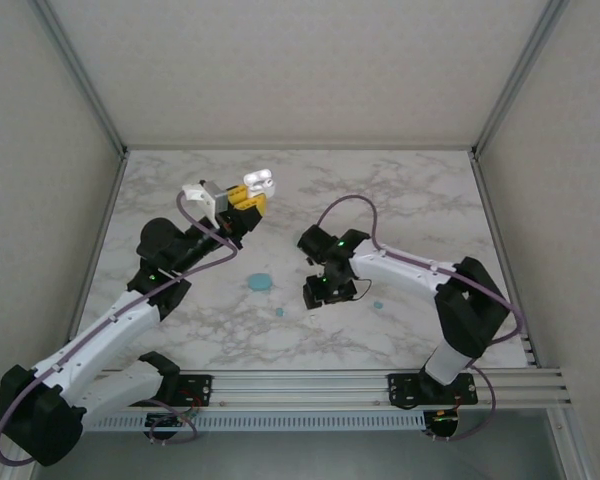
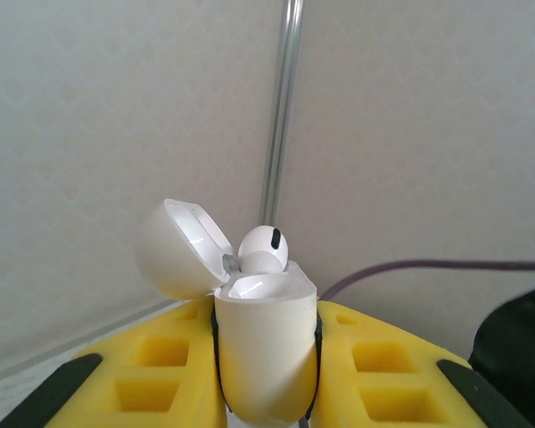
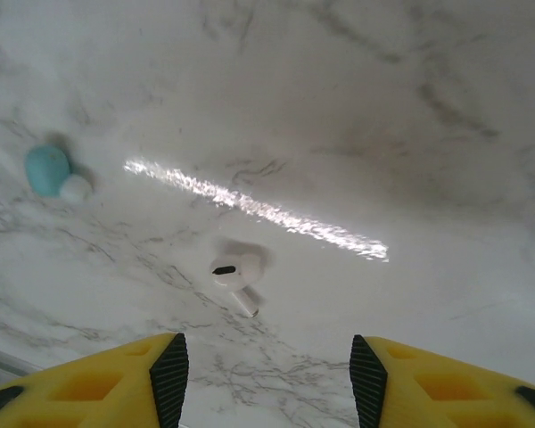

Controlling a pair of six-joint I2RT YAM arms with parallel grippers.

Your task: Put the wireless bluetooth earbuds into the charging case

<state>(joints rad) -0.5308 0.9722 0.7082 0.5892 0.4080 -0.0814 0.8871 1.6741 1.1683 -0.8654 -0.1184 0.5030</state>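
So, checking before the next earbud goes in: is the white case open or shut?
Open. The white case has its lid flipped back, with one white earbud poking out of the top.

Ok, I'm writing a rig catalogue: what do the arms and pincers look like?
The left arm and right arm have white links, black joint housings with small green lights, and a purple cable looping alongside each. The left pincer and right pincer have yellow fingers with square recesses and black pads.
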